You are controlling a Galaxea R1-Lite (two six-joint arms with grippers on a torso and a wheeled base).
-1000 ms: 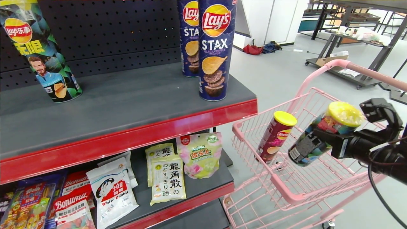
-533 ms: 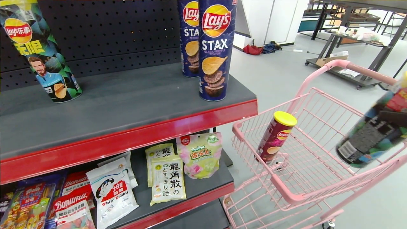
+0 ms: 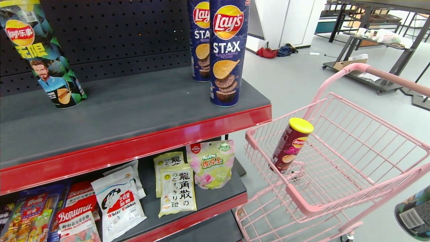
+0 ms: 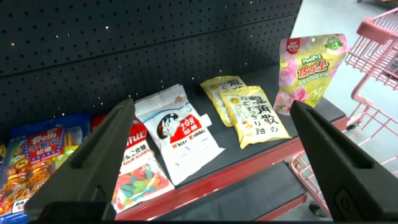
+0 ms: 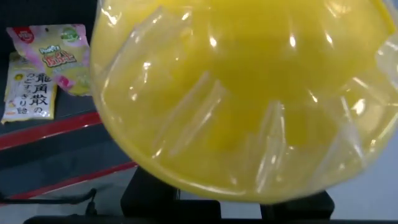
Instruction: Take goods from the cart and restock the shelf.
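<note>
Green-and-black chip can with a yellow plastic lid [image 3: 414,215] hangs just beside the near rim of the pink wire cart [image 3: 302,201], clamped in my right claw [image 5: 239,208]. My left claw [image 4: 212,106] gapes wide before the white snack bag [image 4: 180,140] on the dark lower shelf [image 4: 235,155].

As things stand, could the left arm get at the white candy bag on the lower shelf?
Probably yes: the left gripper is open, facing the white bag, with nothing between them.
</note>
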